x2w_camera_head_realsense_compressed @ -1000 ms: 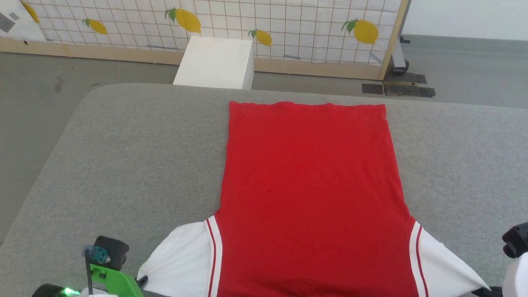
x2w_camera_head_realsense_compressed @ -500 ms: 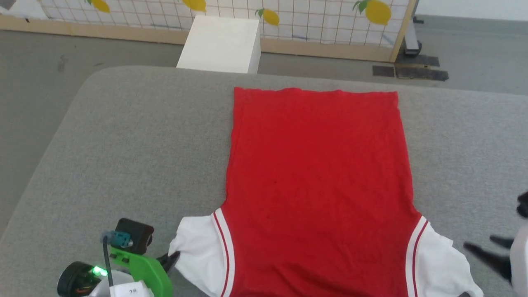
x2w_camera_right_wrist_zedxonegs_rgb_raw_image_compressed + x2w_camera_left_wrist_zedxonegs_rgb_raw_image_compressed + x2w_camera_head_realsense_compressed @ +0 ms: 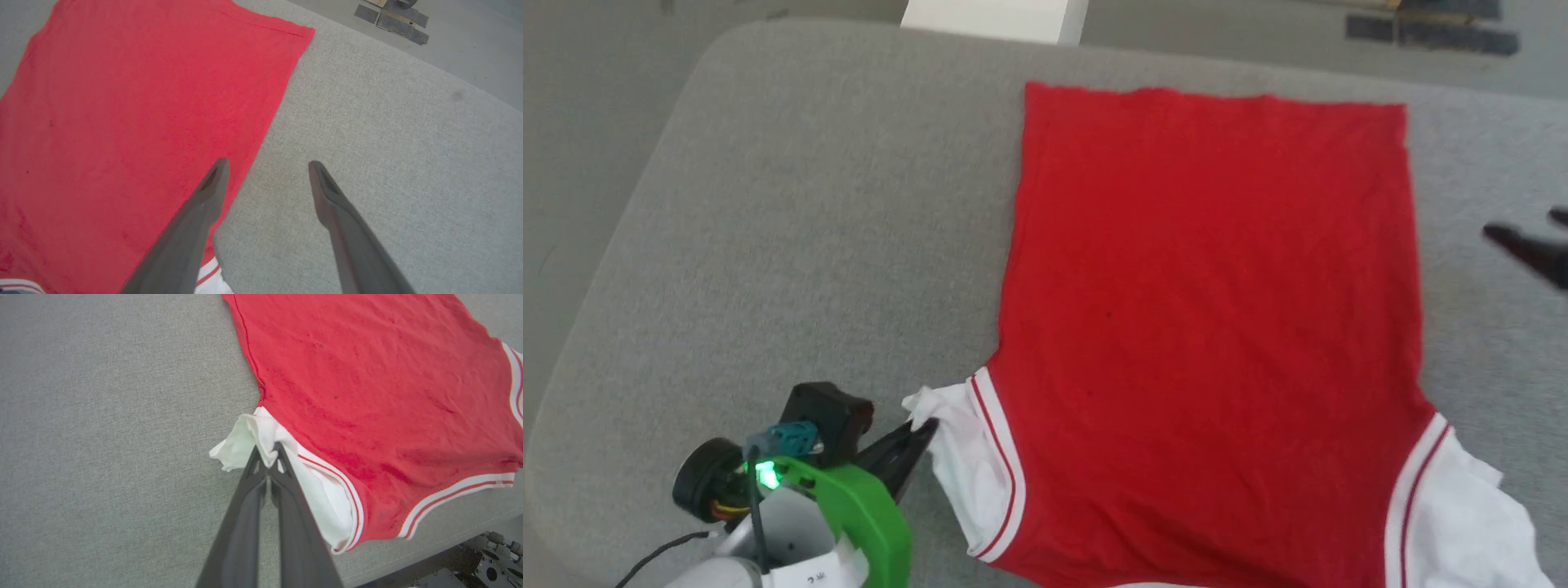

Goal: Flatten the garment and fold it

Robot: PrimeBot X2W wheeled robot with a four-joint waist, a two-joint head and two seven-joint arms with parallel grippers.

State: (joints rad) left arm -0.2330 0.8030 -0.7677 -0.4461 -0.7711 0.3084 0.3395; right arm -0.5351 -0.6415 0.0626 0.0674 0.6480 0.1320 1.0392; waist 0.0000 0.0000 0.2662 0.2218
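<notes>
The garment (image 3: 1209,327) lies spread on the grey table (image 3: 792,245), plain red side up, hem at the far end. My left gripper (image 3: 923,429) is shut on the bunched white left sleeve (image 3: 956,465), pinched at the tips in the left wrist view (image 3: 267,451), where the sleeve (image 3: 245,437) folds in toward the red body (image 3: 367,375). The right gripper (image 3: 1527,224) hovers open beside the garment's right edge. In the right wrist view its fingers (image 3: 268,164) straddle bare table next to the red cloth (image 3: 143,102). The white right sleeve (image 3: 1462,523) lies loose and rumpled.
A white box (image 3: 996,12) stands on the floor beyond the table's far edge, with dark floor plates (image 3: 1429,24) to its right. The table's rounded left corner (image 3: 711,57) drops to grey floor. Part of my base (image 3: 470,563) shows below the near edge.
The head camera has tilted down. My right gripper let go of the right sleeve, opened and rose away along the garment's right side. The left gripper carried the left sleeve inward, bunching it.
</notes>
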